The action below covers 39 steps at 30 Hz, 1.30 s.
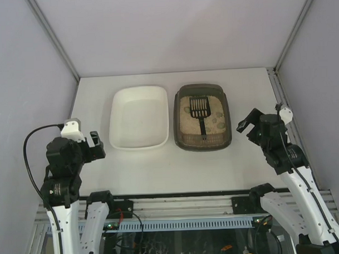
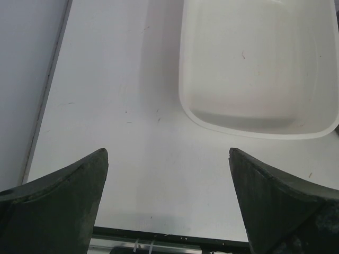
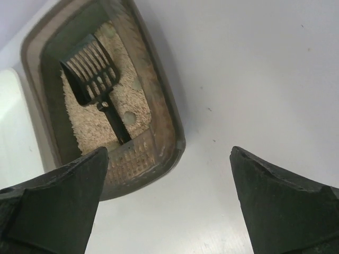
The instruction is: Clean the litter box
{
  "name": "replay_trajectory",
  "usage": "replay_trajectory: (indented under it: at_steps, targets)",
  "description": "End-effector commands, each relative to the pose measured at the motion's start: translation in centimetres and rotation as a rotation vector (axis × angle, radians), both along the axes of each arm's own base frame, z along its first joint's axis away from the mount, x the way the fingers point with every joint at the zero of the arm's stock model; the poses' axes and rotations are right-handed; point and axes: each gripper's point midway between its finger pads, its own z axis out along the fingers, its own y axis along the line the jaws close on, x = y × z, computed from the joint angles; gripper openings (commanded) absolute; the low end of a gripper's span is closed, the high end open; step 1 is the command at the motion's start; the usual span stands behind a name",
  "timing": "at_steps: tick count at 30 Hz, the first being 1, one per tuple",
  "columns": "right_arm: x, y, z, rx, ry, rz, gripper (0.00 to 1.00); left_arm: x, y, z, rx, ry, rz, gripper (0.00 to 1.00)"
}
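Hovering with left pincer (image 2: 168,159) and right pincer (image 3: 169,156) wide open, both empty. Litter box (image 1: 203,146) likely rigid, litter-heavy; slotted scoop (image 1: 199,107) light, stiff: grasp by handle.

A lab test booth: white table (image 1: 160,172) enclosed by plain walls (image 1: 171,26) and metal struts (image 1: 52,36).

Litter box (image 1: 227,115): dark grey-brown, beige litter (image 1: 186,126). Scoop (image 1: 200,110): black, slotted. Tray (image 1: 139,118): white. Tabletop (image 1: 160,169): white.

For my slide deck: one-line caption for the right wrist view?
Open jaws overlook the litter box, a black slotted scoop lying on its beige litter.
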Motion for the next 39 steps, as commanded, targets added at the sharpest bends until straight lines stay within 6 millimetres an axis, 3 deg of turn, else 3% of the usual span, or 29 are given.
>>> replay_trajectory:
  at_steps: [1, 3, 5, 9, 12, 14, 19, 22, 24, 27, 30, 31, 34, 39]
  targets:
    - [1.0, 0.0, 4.3, 0.026, -0.184, -0.003, 0.99, 0.5, 1.1, 0.6, 0.030, -0.048, 0.053, 1.00]
    - [1.1, -0.1, 5.9, -0.004, -0.239, 0.030, 1.00, 0.2, 2.6, 0.7, 0.049, -0.054, 0.142, 1.00]
    - [1.2, 0.0, 7.0, -0.030, -0.285, 0.063, 1.00, 0.0, 2.6, 0.9, 0.044, -0.069, 0.142, 1.00]
    - [1.5, -0.7, 7.4, 0.007, -0.317, -0.013, 1.00, -0.7, 1.9, 1.9, 0.040, -0.130, 0.103, 1.00]
    - [1.2, 0.5, 7.9, 0.054, -0.369, 0.054, 1.00, -0.7, 1.9, 1.9, 0.039, -0.131, 0.107, 1.00]
    - [1.3, 2.0, 7.5, 0.026, -0.399, 0.176, 0.87, -0.2, 2.0, 1.4, 0.035, -0.100, 0.107, 1.00]
    - [1.8, 4.1, 4.9, 0.016, -0.240, 0.317, 0.81, 0.5, 2.7, 0.6, 0.065, -0.044, 0.113, 1.00]
    - [3.6, 5.7, 3.3, 0.015, -0.133, 0.378, 0.66, 2.1, 2.4, 1.0, 0.067, 0.001, 0.069, 1.00]
    - [5.5, 7.3, 2.8, -0.032, -0.077, 0.444, 0.64, 4.3, 0.8, 2.0, 0.005, 0.016, -0.022, 1.00]
    - [8.9, 9.7, 1.2, -0.157, 0.037, 0.495, 0.64, 7.8, -4.6, 3.3, -0.239, 0.046, -0.259, 1.00]
    - [11.9, 12.2, -0.8, -0.245, 0.114, 0.515, 0.61, 11.2, -8.5, 3.7, -0.423, 0.092, -0.361, 1.00]
    - [12.5, 12.7, -0.9, -0.242, 0.117, 0.514, 0.60, 12.2, -9.5, 3.7, -0.424, 0.111, -0.377, 1.00]
    - [13.7, 13.5, -5.1, -0.237, 0.233, 0.519, 0.50, 15.0, -11.8, 3.8, -0.406, 0.124, -0.409, 1.00]
    - [14.2, 14.5, -9.5, -0.240, 0.325, 0.521, 0.48, 17.6, -15.0, 5.7, -0.564, 0.043, -0.472, 1.00]
